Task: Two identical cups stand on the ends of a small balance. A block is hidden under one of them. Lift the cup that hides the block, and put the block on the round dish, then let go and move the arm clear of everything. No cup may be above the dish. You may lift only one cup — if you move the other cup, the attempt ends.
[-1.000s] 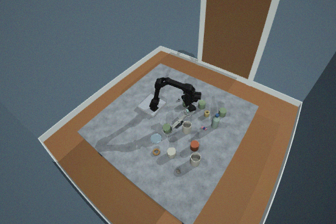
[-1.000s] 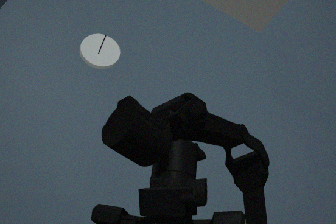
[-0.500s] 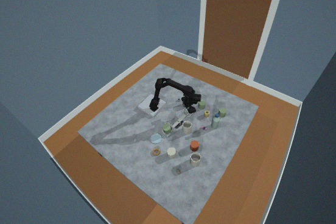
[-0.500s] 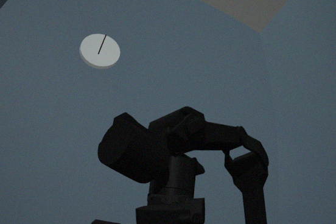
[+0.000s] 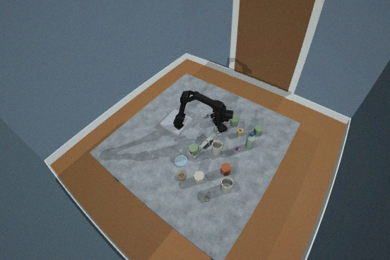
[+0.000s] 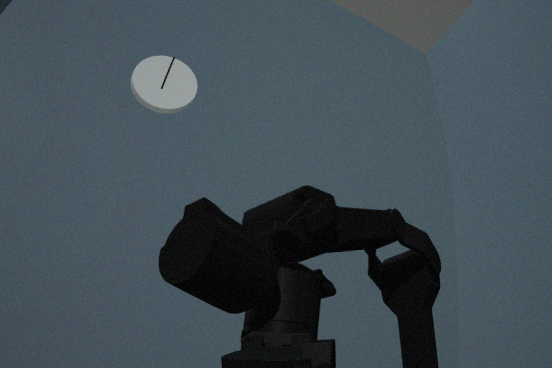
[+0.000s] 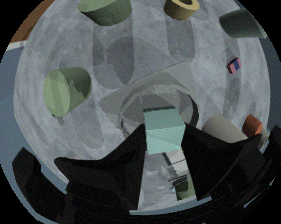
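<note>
My gripper [image 5: 221, 128] [image 7: 160, 127] is low over the far end of the small balance [image 5: 206, 143], and its fingers press both sides of a teal block [image 7: 163, 131]. The block sits on the balance's round end pan [image 7: 134, 106]. A green cup [image 5: 193, 148] stands upside down on the near end of the balance. Another green cup [image 7: 67, 90] stands upside down on the mat, left of the gripper in the wrist view. The round pale blue dish [image 5: 180, 160] lies on the mat just in front of the balance's near end. The exterior view shows the dark arm from below and a white clock on the wall.
Close by stand a beige open cup [image 5: 216, 148], green cylinders [image 5: 234, 121] [image 5: 258, 130], a yellow ring [image 5: 240, 131] [image 7: 183, 4] and a pale bottle [image 5: 250, 141]. Nearer the front are a red cylinder [image 5: 225, 169], a cream cylinder [image 5: 198, 176], an orange ring [image 5: 184, 177] and a second beige cup [image 5: 227, 185].
</note>
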`<control>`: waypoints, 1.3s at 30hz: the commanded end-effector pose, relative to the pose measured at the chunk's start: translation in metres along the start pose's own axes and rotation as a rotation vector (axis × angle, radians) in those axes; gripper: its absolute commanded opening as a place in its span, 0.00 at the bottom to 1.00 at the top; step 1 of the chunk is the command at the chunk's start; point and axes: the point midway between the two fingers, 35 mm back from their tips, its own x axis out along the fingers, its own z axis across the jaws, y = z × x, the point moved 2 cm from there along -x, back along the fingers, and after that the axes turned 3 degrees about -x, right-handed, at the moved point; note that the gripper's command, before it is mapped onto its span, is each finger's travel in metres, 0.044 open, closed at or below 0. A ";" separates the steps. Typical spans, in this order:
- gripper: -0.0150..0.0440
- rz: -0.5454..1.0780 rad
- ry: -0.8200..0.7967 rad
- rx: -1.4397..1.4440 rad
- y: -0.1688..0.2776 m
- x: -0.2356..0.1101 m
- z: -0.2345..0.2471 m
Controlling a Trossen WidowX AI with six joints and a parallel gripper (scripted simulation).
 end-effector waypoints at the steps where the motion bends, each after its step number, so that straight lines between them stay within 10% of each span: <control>1: 0.44 -0.001 0.002 -0.005 0.000 0.000 0.000; 6: 0.25 -0.001 0.002 -0.005 -0.001 -0.006 -0.001; 26: 0.25 -0.001 0.002 -0.005 0.000 -0.094 0.000; 39: 0.25 -0.001 0.005 -0.005 0.041 -0.079 -0.046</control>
